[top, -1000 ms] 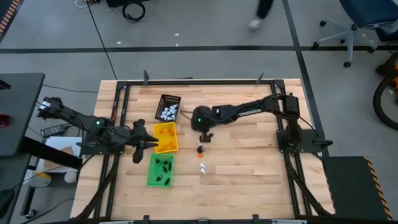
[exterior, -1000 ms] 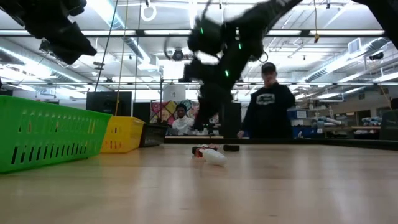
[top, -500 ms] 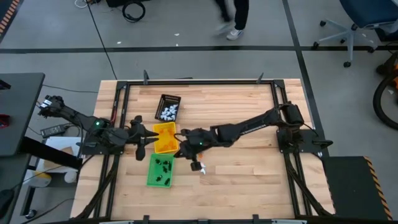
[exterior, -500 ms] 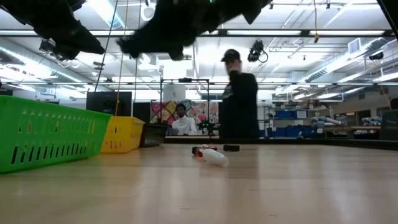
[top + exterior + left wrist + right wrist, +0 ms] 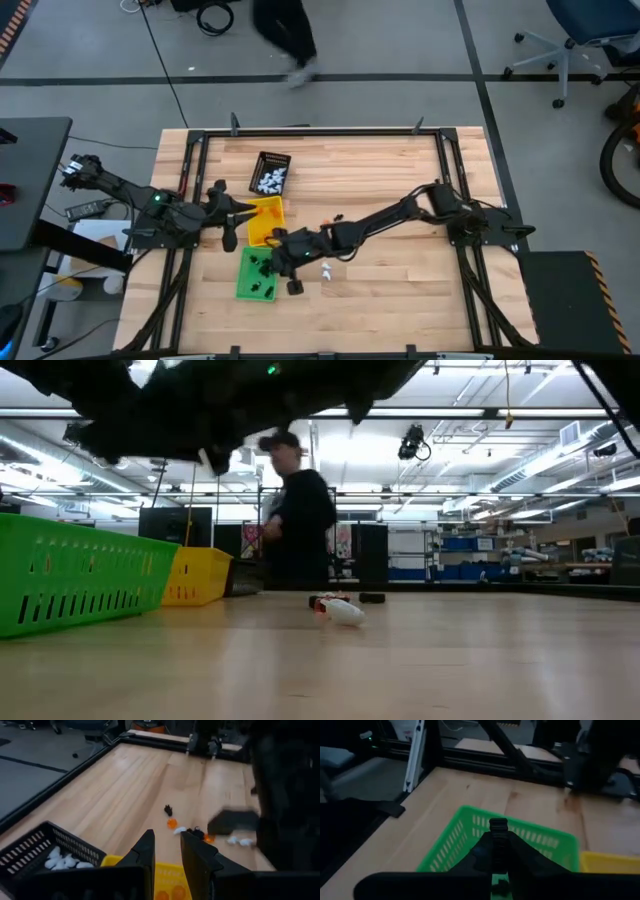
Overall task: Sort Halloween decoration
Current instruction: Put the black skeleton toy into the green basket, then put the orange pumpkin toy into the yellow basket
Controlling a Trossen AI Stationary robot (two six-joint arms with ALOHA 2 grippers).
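The Halloween decoration shows as tiny trinkets: loose white, orange and black ones [image 5: 172, 823] on the wood near the table's middle, white ones in the black tray [image 5: 270, 172], orange ones in the yellow tray [image 5: 266, 221], black ones in the green tray [image 5: 257, 275]. My right gripper [image 5: 498, 827] hangs shut above the green tray [image 5: 470, 837], reaching in from the table's right. My left gripper [image 5: 167, 842] hovers open beside the yellow tray's left end [image 5: 228, 218], with nothing between its fingers. My right gripper has its fingertips [image 5: 498, 824] together above the green tray, slanting down from the table's right. Whether a tiny dark trinket sits between them I cannot tell.
The three trays stand in a column left of centre, black farthest and green nearest. The loose trinkets [image 5: 340, 610] lie right of the green tray. A person [image 5: 300, 520] walks past beyond the table's far edge. A dark metal frame [image 5: 320, 130] rims the table.
My right gripper has swung from above the loose trinkets at the table's middle toward the left and near edges, and now hangs over the green tray, tipped closer to level. My left gripper has turned a little in place. The person behind the table has walked leftward.
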